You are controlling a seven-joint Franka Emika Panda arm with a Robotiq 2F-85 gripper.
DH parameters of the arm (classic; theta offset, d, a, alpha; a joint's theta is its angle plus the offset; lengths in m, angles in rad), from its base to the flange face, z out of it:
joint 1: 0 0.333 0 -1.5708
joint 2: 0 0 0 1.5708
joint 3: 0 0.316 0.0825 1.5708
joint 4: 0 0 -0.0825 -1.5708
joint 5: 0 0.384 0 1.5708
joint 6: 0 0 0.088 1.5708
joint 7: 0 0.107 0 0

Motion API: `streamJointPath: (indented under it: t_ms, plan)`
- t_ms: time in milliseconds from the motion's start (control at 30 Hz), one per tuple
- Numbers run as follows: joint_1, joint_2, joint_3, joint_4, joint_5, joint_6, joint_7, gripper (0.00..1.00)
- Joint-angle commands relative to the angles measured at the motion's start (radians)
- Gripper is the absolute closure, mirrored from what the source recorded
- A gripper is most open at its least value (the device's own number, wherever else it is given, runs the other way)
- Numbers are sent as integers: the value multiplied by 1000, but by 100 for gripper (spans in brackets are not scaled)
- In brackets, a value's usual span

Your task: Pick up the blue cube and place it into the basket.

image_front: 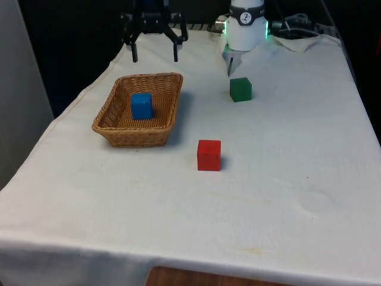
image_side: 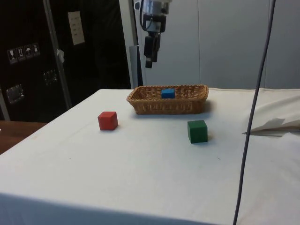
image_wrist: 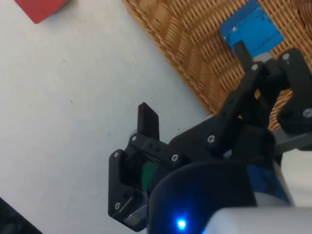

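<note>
**Blue cube in basket, gripper empty above**

Gripper (image_front: 154,52) hangs high over the table with its two fingers (image_front: 135,53) spread wide apart and nothing between them; it touches nothing. In the side view the gripper (image_side: 150,60) is well above the basket's (image_side: 140,104) end, clear of the rim.

Nearest below it is the one wicker basket (image_front: 113,136), lying just under and slightly forward of the fingertips. Inside it sits the one blue cube (image_front: 141,106), resting on the woven floor near the middle, apart from the walls as far as the front view shows. The wrist view shows the same cube (image_wrist: 252,31) on the weave, beyond the fingers, with the basket's rim (image_wrist: 165,41) running between it and the bare cloth.

Off to the gripper's side, toward the front view's right, one green cube (image_front: 240,89) stands on the cloth (image_front: 286,179), well apart from the basket.

Farthest from the gripper, one red cube (image_front: 209,155) stands on the cloth past the basket's near corner, beside it but not touching.

Count: one basket, three cubes, one of each colour.
</note>
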Motion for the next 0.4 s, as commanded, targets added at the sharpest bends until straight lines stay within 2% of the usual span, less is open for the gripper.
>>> streamJointPath:
  t_ms: [0, 33, 67, 100, 333, 367]
  plan:
    - [7, -3, -3, -3, -37, -1, 32, 0]
    - [8, -4, 1, -3, -46, -2, 42, 0]
    - [1, -4, 6, -2, -19, 0, 17, 0]
    - [9, -5, 4, -2, -57, -2, 52, 0]
    - [13, -6, 38, 0, -119, -1, 126, 0]
    - [6, -8, 43, -2, -97, 0, 104, 0]
